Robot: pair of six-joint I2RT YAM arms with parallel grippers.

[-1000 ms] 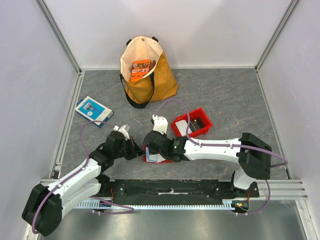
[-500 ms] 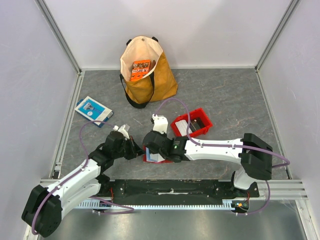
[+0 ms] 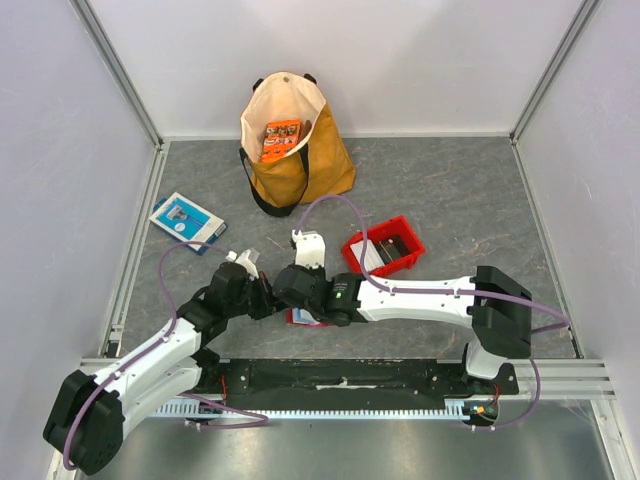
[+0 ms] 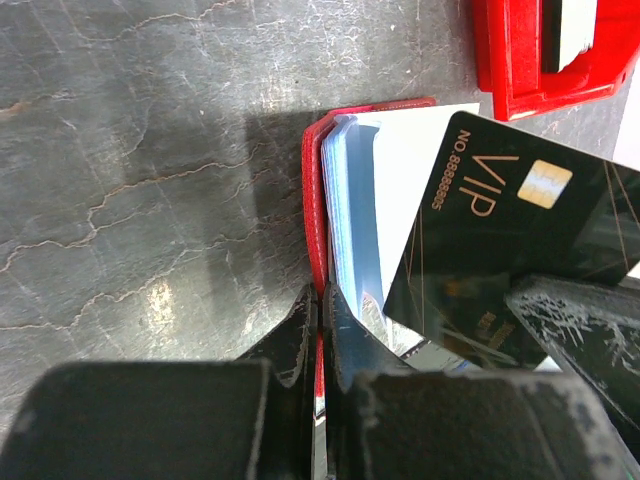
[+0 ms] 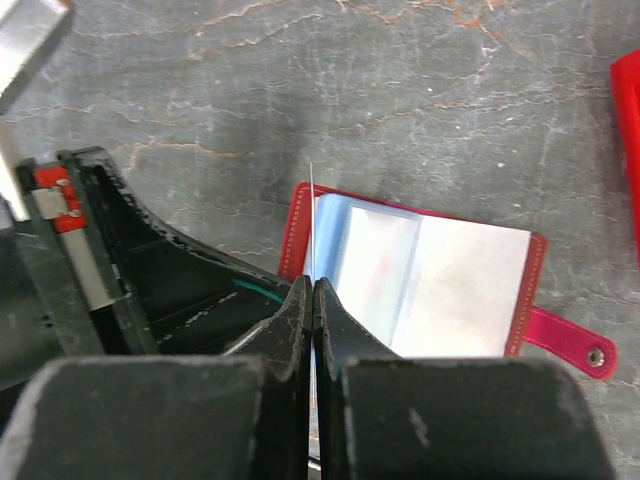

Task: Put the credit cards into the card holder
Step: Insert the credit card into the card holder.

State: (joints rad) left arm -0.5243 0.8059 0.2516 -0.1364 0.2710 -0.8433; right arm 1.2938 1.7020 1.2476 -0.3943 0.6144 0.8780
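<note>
The red card holder (image 5: 440, 290) lies open on the grey table, its pale pockets up and its snap tab pointing right. My left gripper (image 4: 320, 295) is shut on the holder's red left cover (image 4: 314, 200). My right gripper (image 5: 312, 285) is shut on a black credit card marked VIP (image 4: 500, 250), which shows edge-on in the right wrist view as a thin line (image 5: 311, 215). The card hangs tilted over the left half of the holder, its lower end by the pockets. In the top view both grippers meet over the holder (image 3: 305, 318).
A red bin (image 3: 395, 262) holding more cards stands just right of the holder. A yellow tote bag (image 3: 300, 165) with an orange packet (image 3: 281, 140) stands at the back. A blue-and-white flat box (image 3: 187, 220) lies at the left.
My right arm has shifted a little to the left with the card, now covering more of the holder in the top view. The left arm has stayed put.
</note>
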